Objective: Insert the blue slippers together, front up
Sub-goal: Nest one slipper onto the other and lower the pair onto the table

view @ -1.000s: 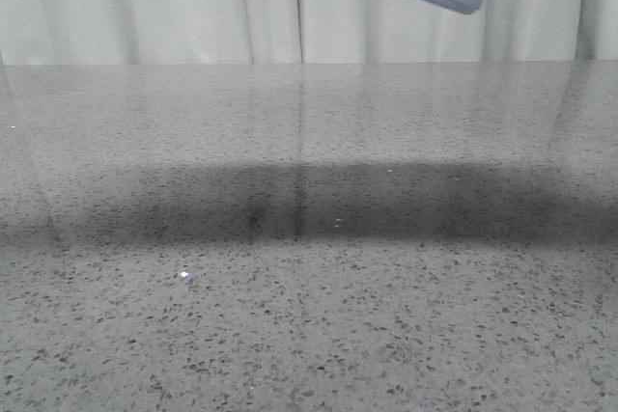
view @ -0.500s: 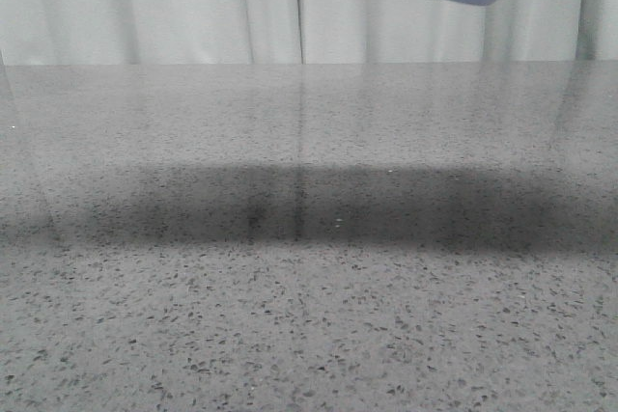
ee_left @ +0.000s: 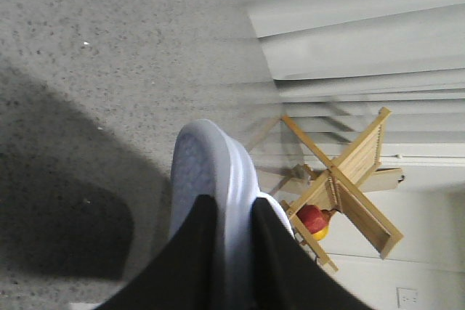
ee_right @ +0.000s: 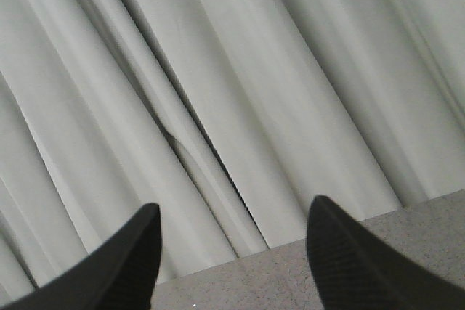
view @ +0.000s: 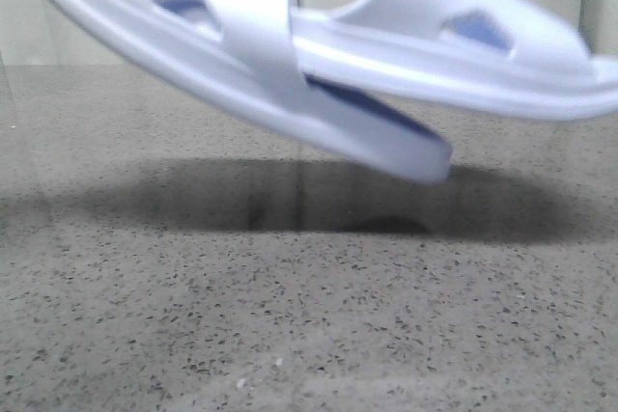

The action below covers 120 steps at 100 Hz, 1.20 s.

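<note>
Blue slippers [view: 319,74]: light, soft foam; expect flex.
Left end effector [ee_left: 231,252]: clamps one sole edge; you keep hold there.
Right end effector [ee_right: 232,259]: fingers spread, empty.
Bench [view: 309,315]: below, not touching.

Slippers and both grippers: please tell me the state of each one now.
Slippers: joined, one pushed into the other, in the air above the table, blurred.
Left gripper: shut on one slipper's sole edge.
Right gripper: open, holding nothing, pointing towards the curtain.
</note>
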### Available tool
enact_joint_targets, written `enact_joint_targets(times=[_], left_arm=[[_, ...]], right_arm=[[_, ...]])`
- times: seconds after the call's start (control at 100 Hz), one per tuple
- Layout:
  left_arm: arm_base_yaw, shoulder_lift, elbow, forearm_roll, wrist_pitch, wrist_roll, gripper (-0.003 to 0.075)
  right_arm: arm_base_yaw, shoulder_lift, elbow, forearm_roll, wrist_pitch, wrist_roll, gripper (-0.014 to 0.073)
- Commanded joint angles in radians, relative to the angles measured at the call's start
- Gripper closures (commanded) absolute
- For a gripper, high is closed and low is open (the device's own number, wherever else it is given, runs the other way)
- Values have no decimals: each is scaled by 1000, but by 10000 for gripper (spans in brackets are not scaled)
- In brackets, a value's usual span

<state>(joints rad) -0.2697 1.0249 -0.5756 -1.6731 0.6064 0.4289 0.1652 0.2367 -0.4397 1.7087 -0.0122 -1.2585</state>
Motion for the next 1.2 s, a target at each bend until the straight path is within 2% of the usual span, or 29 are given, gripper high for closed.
enact_joint_targets(times=[0.0, 0.26, 0.62, 0.87, 1.19], left_arm=[[-5, 32, -34, -70, 30, 30, 704], [-5, 113, -34, -68, 25, 47, 704], [-5, 118, -34, -66, 21, 71, 694], [-5, 118, -34, -62, 21, 96, 535], [-5, 118, -34, -61, 8, 179, 405]], right_arm=[[2, 8, -33, -13, 20, -22, 216], [2, 8, -33, -13, 22, -22, 216], [2, 8, -33, -13, 24, -22, 216], [2, 8, -33, -13, 24, -22, 216], [2, 8, -33, -13, 29, -22, 216]])
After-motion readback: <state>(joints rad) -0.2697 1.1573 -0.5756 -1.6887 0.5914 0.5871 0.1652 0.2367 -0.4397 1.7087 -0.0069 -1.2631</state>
